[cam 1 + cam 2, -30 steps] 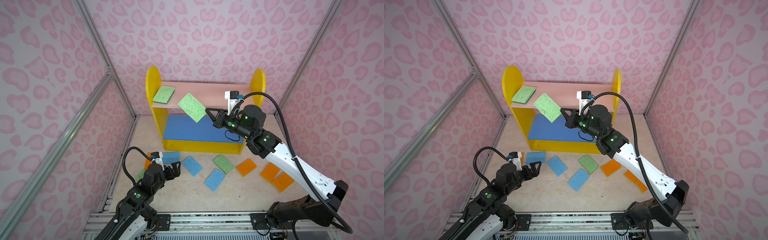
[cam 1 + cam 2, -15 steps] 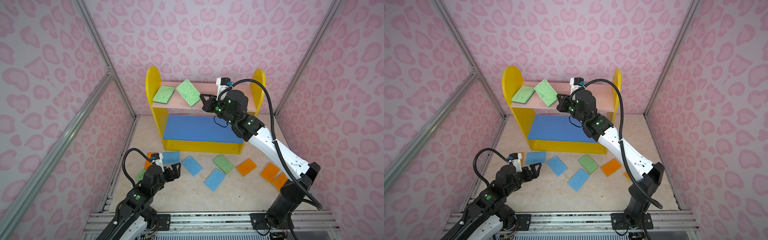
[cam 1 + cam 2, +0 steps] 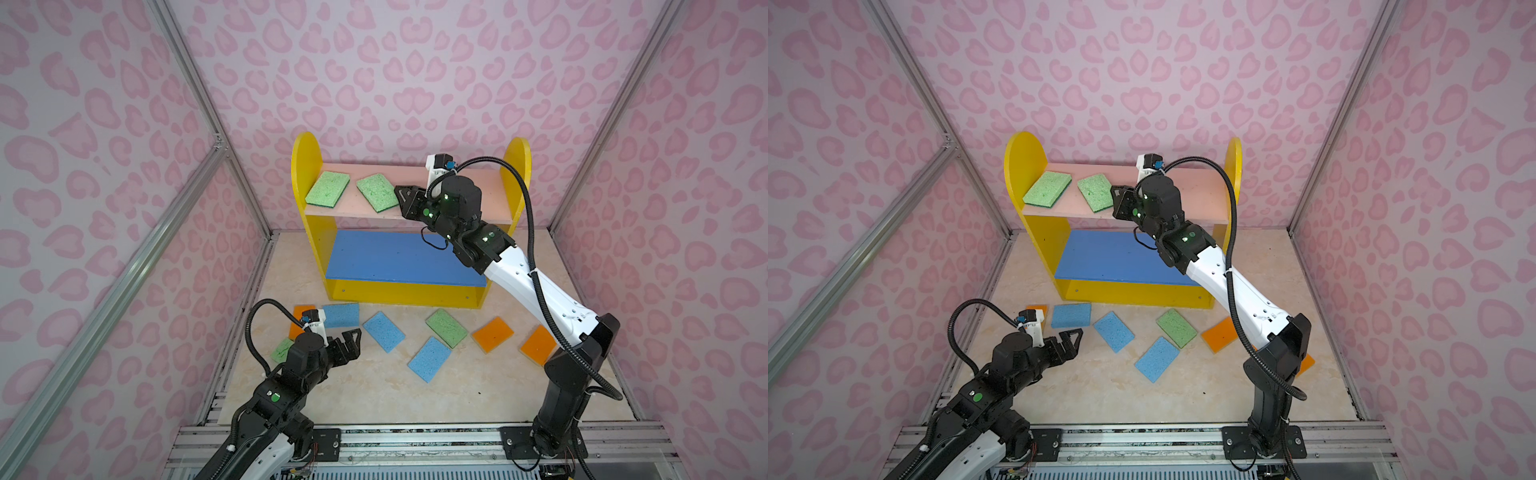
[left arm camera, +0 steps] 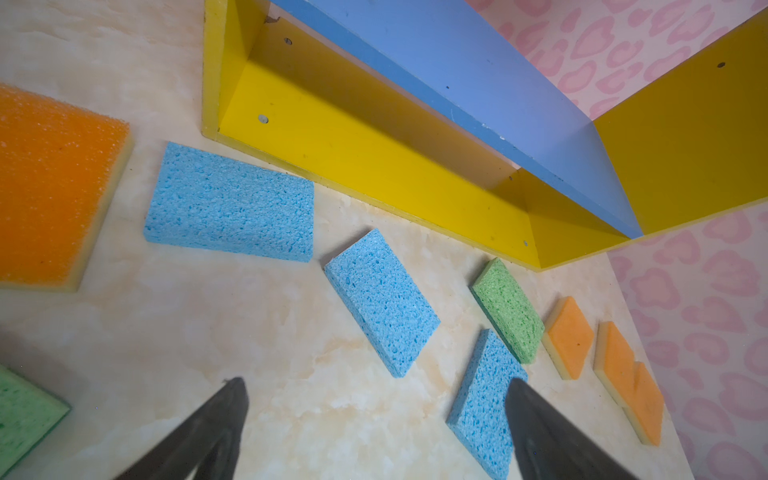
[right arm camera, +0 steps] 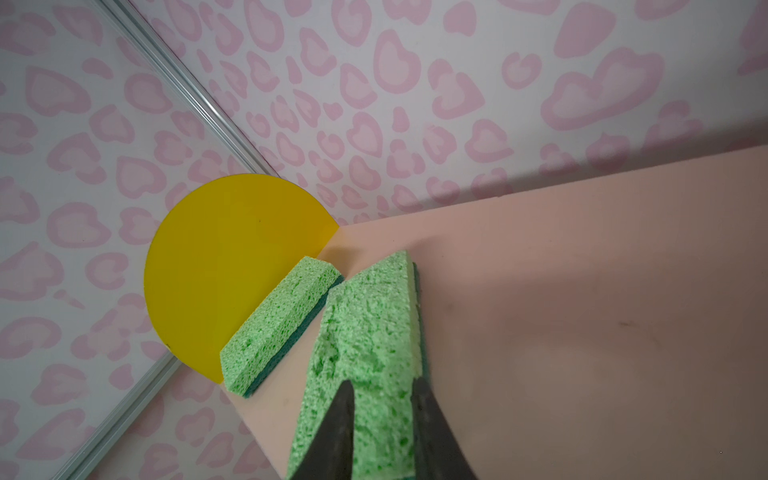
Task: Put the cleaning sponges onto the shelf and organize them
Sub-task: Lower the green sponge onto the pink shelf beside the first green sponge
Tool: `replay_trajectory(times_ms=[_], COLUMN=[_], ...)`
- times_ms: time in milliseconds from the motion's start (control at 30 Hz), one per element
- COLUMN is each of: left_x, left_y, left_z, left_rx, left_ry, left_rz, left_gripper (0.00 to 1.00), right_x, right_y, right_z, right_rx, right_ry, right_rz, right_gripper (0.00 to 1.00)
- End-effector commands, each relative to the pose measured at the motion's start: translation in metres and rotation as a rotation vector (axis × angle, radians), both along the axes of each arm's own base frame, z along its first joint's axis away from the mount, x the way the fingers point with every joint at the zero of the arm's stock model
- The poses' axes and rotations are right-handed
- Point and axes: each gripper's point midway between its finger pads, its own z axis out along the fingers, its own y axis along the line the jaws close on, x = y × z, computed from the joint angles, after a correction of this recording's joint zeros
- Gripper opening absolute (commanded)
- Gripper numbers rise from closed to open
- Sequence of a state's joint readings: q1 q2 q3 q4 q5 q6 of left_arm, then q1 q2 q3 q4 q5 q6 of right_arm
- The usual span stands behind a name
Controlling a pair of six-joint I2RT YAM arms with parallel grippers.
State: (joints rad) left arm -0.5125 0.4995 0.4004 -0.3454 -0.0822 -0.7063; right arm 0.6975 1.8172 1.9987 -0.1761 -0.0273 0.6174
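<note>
- Diagonally across the pink board [image 3: 490,195] of the shelf [image 3: 306,174] lies the nearer green sponge [image 3: 377,192]. Its long axis runs back to front, with the front end swung toward the right side panel.
- Its neighbour, the corner green sponge [image 3: 327,189], sits just beside it, close by the left panel. Its long axis also runs back to front but leans the opposite way, so the pair splay apart toward the front edge.
- Both are flat rectangles, light green and porous on top. The right wrist view shows a darker green layer underneath.
- The pink board holds these two sponges.
- The right gripper [image 3: 405,199] is at the nearer green sponge's front end. Its fingers [image 5: 340,432] stand narrowly apart on either side of that end, and I cannot tell whether they press it.
- The left gripper [image 3: 347,345] hangs low over the floor [image 3: 374,395] with jaws spread wide, holding nothing.
- On the floor before the shelf lie three blue sponges [image 3: 383,331], a floor green sponge [image 3: 446,327], orange sponges [image 3: 493,333] and a half-hidden green sponge [image 3: 282,349] behind the left arm.
</note>
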Motion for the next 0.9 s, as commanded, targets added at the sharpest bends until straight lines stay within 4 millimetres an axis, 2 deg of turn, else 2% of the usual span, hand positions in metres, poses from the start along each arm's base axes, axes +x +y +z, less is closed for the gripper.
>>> replay_trajectory(times_ms=[0,167,500,867], left_x=[0.002,0.003,0.002,0.0], left_y=[0.001,0.0,0.001,0.003], left_z=[0.002,0.002,0.0,0.002], left_rx=[-0.007,-0.017,-0.02,-0.025], left_ry=[-0.012,-0.007,-0.002,-0.011], left_rz=[0.012,0.014,0.019,0.026], left_gripper=[0.97,0.97,0.97,0.97], right_x=[-0.003,-0.009,-0.021,-0.023], right_y=[0.006,0.016,0.035,0.064], right_z=[-0.004,-0.007,-0.005,-0.008], right_rx=[-0.001,0.001,-0.006,-0.003], right_ry=[-0.001,-0.002,-0.009,0.0], right_rz=[0.036,0.079,0.141,0.191], right_gripper=[0.29,0.22,0.23,0.22])
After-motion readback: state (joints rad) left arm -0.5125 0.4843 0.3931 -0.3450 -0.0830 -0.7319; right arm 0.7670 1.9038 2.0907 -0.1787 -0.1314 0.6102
